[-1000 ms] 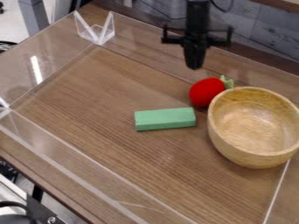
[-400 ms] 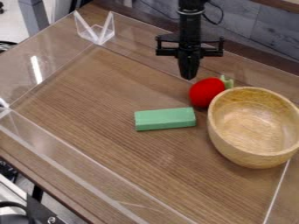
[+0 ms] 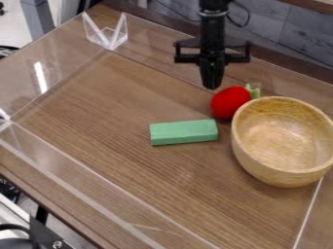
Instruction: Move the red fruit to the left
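The wooden surface (image 3: 117, 126) sits inside a low clear wall that fences it in, probably so nothing rolls off the edge. The largest thing on it is the wooden bowl (image 3: 281, 142), empty, lying below and to the right of the hand as seen from here. Next in size is the green block (image 3: 184, 132), flat on the wood, below the hand and slightly to its left, well apart from it.

The hand (image 3: 209, 80) hangs from the dark arm pointing straight down, its fingers drawn together into one narrow tip with nothing between them. It is set up and to the left of the fruit, not over it, so I would guess it means to push rather than pick up, though from that side a push would not send the fruit leftward.

The red fruit (image 3: 232, 102) is smallest: it rests just below and to the right of the hand, close but seemingly not touching, and tucked against the bowl's rim. It has not yet gone left
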Controlling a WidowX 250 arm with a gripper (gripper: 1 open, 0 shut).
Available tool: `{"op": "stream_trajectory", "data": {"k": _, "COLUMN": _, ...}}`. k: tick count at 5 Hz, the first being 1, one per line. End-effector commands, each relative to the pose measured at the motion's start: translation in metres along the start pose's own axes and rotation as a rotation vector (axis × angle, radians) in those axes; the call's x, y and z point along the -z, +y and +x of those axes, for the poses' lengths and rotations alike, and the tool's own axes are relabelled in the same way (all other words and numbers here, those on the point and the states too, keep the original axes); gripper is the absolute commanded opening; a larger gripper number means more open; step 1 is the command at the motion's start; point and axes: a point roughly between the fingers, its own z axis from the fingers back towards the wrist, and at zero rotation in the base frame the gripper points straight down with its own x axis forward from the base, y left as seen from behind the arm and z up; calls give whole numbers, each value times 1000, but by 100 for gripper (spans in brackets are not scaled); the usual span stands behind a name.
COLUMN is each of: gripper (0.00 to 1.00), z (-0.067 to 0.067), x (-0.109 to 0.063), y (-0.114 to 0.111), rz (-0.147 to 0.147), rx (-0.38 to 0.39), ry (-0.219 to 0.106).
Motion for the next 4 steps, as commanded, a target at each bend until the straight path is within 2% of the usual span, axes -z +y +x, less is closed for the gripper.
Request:
{"op": "stream_trajectory", "data": {"k": 1, "gripper": 0, "z": -3, "x": -38, "y": -7, "rz": -46, "rx": 14, "ry": -70}}
{"op": "stream_trajectory", "data": {"k": 2, "gripper": 100, "z": -11, "x": -33, "y": -12, "rz": -40, "rx": 22, "ry": -65}}
{"op": "stream_trajectory", "data": {"k": 4, "gripper": 100, "z": -4, "x": -34, "y": 13, "rz": -11, "rx": -147, "ry": -73}}
